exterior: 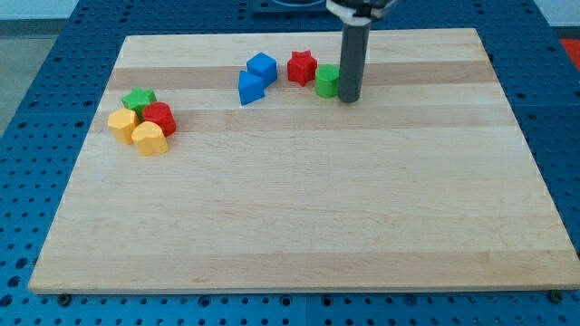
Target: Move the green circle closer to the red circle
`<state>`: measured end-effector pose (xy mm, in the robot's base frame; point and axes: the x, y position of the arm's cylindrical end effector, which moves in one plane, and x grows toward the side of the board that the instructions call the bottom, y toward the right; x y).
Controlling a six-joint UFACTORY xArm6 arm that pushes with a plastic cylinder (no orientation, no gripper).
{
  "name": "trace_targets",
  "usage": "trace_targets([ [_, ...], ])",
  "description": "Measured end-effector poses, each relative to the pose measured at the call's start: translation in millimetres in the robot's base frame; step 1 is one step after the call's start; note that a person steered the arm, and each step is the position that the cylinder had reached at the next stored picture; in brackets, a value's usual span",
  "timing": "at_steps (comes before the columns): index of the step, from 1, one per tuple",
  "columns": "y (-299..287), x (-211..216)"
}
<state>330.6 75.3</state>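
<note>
The green circle (327,81) stands near the view's top, just right of a red star (302,67). My tip (350,99) rests on the board touching the green circle's right side, and the rod hides part of it. The red circle (159,119) sits far to the view's left in a cluster, touching a green star (140,99) above it, a yellow hexagon (121,123) at its left and a yellow block (149,139) below it.
A blue cube (262,67) and a blue block (250,88) lie between the two groups, left of the red star. The wooden board (299,208) sits on a blue perforated table.
</note>
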Motion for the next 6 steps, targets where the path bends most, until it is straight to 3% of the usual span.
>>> trace_targets([
  [1,3,-32],
  [2,-23,-37],
  [6,-87,32],
])
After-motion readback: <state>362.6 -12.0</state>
